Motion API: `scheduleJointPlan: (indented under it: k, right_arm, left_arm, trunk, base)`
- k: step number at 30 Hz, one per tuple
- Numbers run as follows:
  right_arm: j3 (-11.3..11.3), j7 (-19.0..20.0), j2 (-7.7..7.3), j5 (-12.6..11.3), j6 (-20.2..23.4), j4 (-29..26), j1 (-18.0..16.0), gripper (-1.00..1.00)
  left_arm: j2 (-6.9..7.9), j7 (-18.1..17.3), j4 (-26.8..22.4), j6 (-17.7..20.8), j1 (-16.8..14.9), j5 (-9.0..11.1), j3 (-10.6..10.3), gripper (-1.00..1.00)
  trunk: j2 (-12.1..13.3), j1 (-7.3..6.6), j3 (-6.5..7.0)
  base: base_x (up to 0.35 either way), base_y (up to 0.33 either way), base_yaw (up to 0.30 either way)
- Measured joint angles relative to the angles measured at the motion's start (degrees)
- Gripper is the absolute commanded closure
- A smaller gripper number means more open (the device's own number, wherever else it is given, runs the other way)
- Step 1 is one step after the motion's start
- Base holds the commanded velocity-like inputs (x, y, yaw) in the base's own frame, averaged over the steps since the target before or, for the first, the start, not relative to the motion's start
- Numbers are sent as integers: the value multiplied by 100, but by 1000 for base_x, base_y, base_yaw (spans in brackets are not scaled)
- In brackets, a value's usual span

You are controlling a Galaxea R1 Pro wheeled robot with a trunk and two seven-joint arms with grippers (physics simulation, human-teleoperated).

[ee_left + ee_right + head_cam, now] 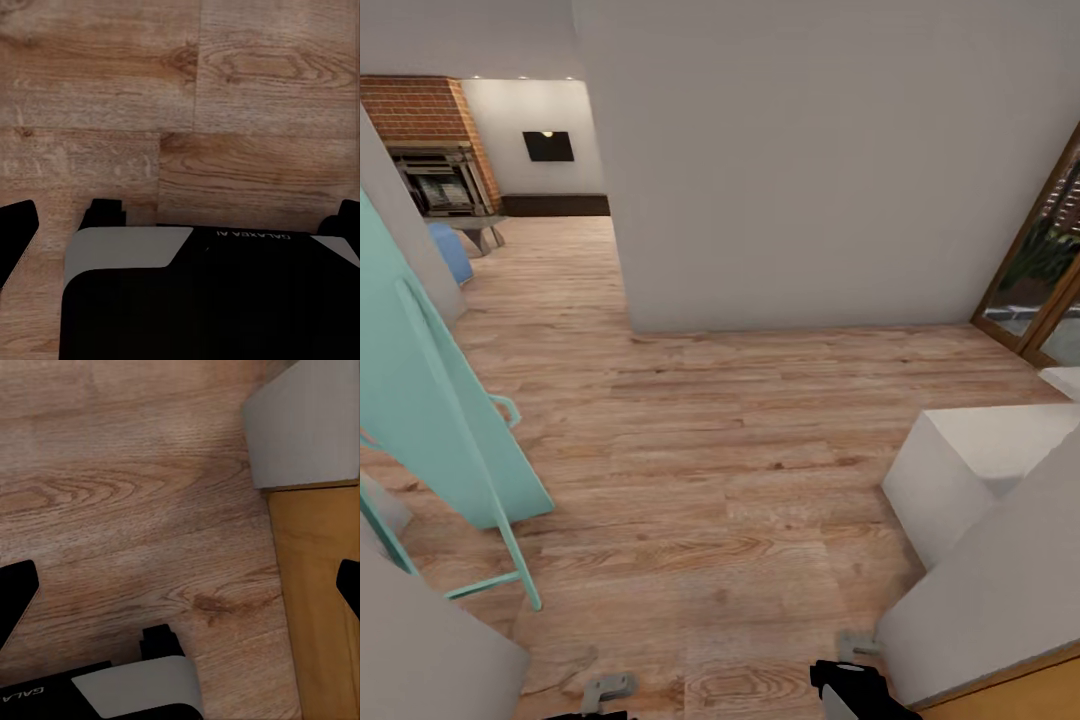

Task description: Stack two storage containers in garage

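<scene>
Both arms hang low, pointing down at the light wood plank floor (720, 470); in the head view the right arm's black link (857, 690) sits at the bottom edge, just beside a white wall corner (980, 610) with a yellow-wood panel (1020, 690) under it. Left gripper (184, 225) in its wrist view: black fingertips (16, 232) at opposite edges, spread wide, nothing between them; robot base (202, 292) below, black and grey, printed "GALAXEA". Right gripper (184, 585): black fingers (16, 596) likewise far apart, empty; grainy planks under them, grey wall corner (307, 424) and yellow wood panel (315, 600) to one side. Surroundings: living room, matte white wall (810, 160), teal slanted panel with thin tube frame (430, 400), red brick fireplace (435, 140), wood-framed glass door (1040, 270), white block (970, 470). Storage containers: cannot tell where.
</scene>
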Motion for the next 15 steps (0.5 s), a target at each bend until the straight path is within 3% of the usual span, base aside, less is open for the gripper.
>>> scheduleJointPlan:
  k: [15]
  right_arm:
    - [1, 0, 0, 0, 0, 0, 0, -100]
  left_arm:
    - [0, 0, 0, 2, 0, 0, 0, -100]
  trunk:
    - [0, 0, 0]
  base:
    - [326, 0, 0]
